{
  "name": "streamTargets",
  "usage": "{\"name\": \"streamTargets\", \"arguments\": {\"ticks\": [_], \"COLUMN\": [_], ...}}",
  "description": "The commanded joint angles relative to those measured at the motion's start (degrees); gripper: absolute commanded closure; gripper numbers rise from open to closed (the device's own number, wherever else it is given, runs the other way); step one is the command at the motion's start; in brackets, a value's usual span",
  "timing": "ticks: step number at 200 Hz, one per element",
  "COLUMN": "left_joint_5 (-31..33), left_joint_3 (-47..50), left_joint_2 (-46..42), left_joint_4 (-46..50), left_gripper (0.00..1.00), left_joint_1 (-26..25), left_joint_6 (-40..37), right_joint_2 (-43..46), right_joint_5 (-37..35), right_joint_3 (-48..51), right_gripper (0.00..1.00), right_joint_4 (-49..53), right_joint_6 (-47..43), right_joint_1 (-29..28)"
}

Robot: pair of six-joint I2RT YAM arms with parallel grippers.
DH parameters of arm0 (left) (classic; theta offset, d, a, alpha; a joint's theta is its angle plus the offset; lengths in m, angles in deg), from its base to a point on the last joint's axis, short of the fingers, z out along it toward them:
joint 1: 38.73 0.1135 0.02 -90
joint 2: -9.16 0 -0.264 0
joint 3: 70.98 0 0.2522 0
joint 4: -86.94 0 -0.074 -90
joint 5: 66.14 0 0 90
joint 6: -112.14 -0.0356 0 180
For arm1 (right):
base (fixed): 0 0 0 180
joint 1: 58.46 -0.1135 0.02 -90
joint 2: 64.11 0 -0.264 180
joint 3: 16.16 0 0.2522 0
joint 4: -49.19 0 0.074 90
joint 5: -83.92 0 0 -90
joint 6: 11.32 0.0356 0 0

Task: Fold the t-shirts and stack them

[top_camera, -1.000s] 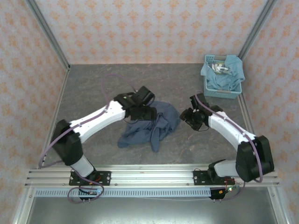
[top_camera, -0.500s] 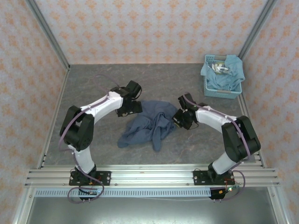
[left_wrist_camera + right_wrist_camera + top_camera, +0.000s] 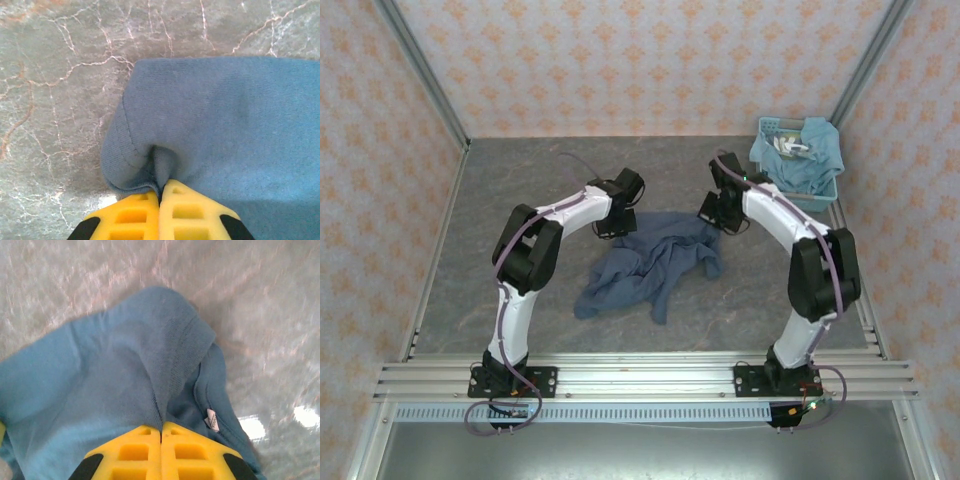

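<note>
A crumpled dark slate-blue t-shirt (image 3: 650, 262) lies mid-table. My left gripper (image 3: 612, 224) sits at its upper left corner, my right gripper (image 3: 718, 220) at its upper right. In the left wrist view the yellow jaws are shut on a pinched fold of the t-shirt's hem (image 3: 150, 170), gripper (image 3: 160, 192). The right wrist view has my right gripper (image 3: 161, 429) shut on a fold of the t-shirt (image 3: 125, 375) near its neckline, a white label (image 3: 213, 419) beside it. A lighter teal-blue t-shirt (image 3: 810, 160) hangs over the basket.
A light-blue plastic lattice basket (image 3: 798, 195) stands at the back right near the wall frame. Grey marbled tabletop (image 3: 520, 200) lies bare to the left and behind the cloth. Patterned walls enclose three sides; a metal rail (image 3: 640, 378) runs along the near edge.
Both grippers have moved toward the back of the table and closed on the dark t-shirt's upper corners. The right one shut first, the left just now. The cloth's top edge has spread wider.
</note>
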Motion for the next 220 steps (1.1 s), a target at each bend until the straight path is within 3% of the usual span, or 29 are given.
{"name": "streamTargets", "arguments": {"ticks": [1,35,57,66,83,101,125,150,171,189,200,220], "left_joint_5": [4.98,5.48,4.86,4.1,2.49,1.5,-0.11,-0.88,-1.04,-1.59,-1.49,-0.58], "left_joint_3": [0.65,4.52,6.56,7.04,8.08,9.29,10.06,9.28,8.6,8.62,8.94,9.58], "left_joint_2": [-5.55,-16.13,-20.83,-21.99,-23.1,-23.83,-24.32,-24.01,-24.21,-24.86,-25.72,-27.82], "left_joint_4": [1.42,1.26,1.11,1.17,1.13,0.72,-0.09,0.15,0.64,1.08,1.34,2.55], "left_gripper": [1.0,1.0,1.0,1.0,1.0,1.0,1.0,1.0,1.0,1.0,1.0,1.0], "left_joint_1": [1.11,6.77,11.86,13.93,17.48,20.34,22.69,23.94,24.16,24.17,24.17,24.25], "left_joint_6": [0.0,1.4,1.51,1.39,1.04,0.44,-0.31,-1.11,-1.6,-1.73,-1.8,-2.49], "right_joint_2": [-5.87,-18.35,-21.86,-21.09,-16.57,-8.61,1.88,6.82,5.57,3.08,0.93,-2.54], "right_joint_5": [-5.2,-5.09,-4.46,-4.03,-2.99,-1.14,3.39,6.48,7.33,5.42,4.0,0.4], "right_joint_3": [-10.75,-31.28,-39.5,-39.36,-33.08,-19.98,-0.32,14.26,19.4,18.79,16.7,13.16], "right_gripper": [1.0,0.99,0.67,0.58,0.5,0.47,0.44,0.41,0.41,0.47,0.58,0.89], "right_joint_4": [4.96,8.95,12.28,12.54,11.19,7.31,0.32,-8.83,-15.08,-16.11,-14.17,-8.15], "right_joint_6": [-6.31,-9.85,-8.42,-7.02,-3.62,0.79,9.63,20.43,25.85,25.01,23.0,19.18], "right_joint_1": [2.22,2.67,2.67,2.61,1.83,-0.84,-8.23,-17.78,-21.22,-21.03,-20.46,-17.82]}}
